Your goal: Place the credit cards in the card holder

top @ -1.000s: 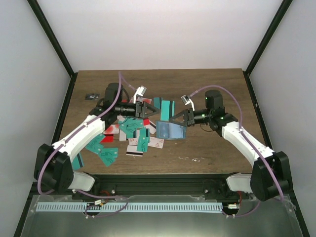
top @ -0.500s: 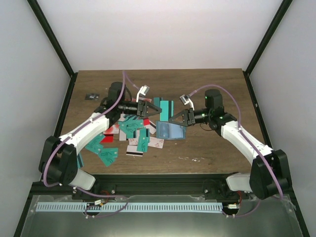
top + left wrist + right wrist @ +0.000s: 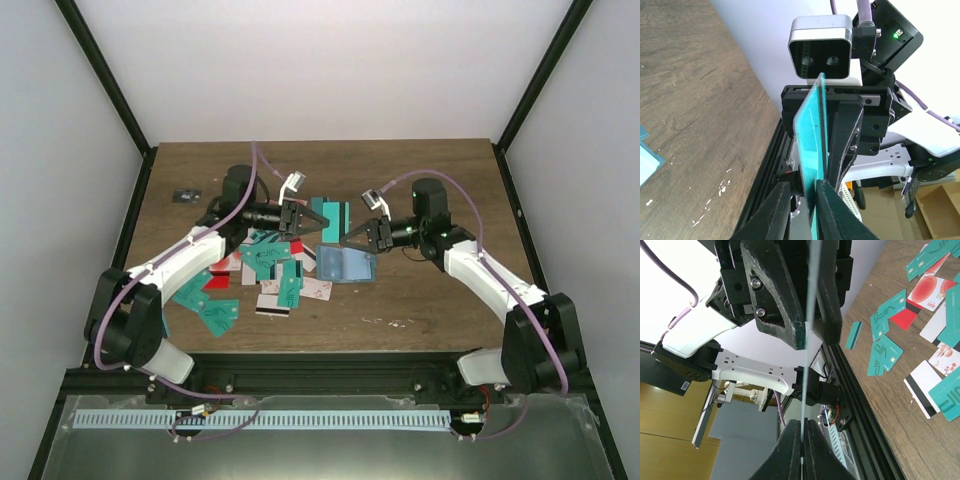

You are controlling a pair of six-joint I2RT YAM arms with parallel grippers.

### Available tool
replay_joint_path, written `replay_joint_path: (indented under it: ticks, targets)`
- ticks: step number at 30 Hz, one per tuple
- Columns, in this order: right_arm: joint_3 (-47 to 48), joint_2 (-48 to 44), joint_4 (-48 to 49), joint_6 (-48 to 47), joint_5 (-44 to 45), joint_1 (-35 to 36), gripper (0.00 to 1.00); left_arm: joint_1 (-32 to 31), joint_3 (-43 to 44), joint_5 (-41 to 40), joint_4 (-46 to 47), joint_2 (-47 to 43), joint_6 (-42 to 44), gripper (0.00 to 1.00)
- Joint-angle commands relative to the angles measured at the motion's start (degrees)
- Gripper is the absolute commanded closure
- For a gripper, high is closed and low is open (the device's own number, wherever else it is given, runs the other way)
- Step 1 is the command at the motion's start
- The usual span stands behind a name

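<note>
Seen from above: two claws tip to tip over the middle of a wooden table (image 3: 430, 170). Pinched between the pressed-together fingers of the right gripper (image 3: 802, 427): one teal credit card (image 3: 810, 145), held flat in the air. Runs lengthwise from 12 o'clock to 6 o'clock, its short side reaching straight into the left gripper (image 3: 802, 195). Fingers there close about the card's other edge, with a sliver of gap on one side; cannot tell whether truly clamped. Lying open on the table: the blue card holder (image 3: 348, 265), at 6 o'clock just below the right gripper and at about 4 o'clock from the left one, so nearer the right arm. Scattered from 7 to 10 o'clock of the holder: the other credit cards (image 3: 265, 262), teal, red and white. Probably calls next for tipping the held card down toward the holder's pockets.
</note>
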Motion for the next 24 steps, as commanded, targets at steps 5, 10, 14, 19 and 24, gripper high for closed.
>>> replay_joint_path:
  ticks: [5, 10, 14, 19, 24]
  targets:
    - [2.61, 1.32, 1.84, 0.53, 0.13, -0.42, 0.94, 0.16, 1.75, 2.27, 2.90, 1.94, 0.21, 0.96]
    - [5.73, 2.18, -9.19, -5.18, 10.22, -0.62, 0.58, 0.54, 2.71, 0.56, -2.56, 3.17, 2.80, 0.96]
    - [4.27, 2.14, -17.04, -5.08, 24.74, -2.37, 0.55, 0.52, 4.07, -3.34, -15.85, 4.99, 13.38, 0.96]
    - [-1.82, 0.97, -20.82, -2.19, 34.86, -4.51, 0.54, 0.30, 6.31, -10.34, -30.28, 9.72, 22.45, 0.96]
    - [-3.79, 1.93, -21.79, -3.12, 39.19, -4.72, 0.54, -0.59, 6.44, -13.73, -33.17, 13.77, 23.14, 0.96]
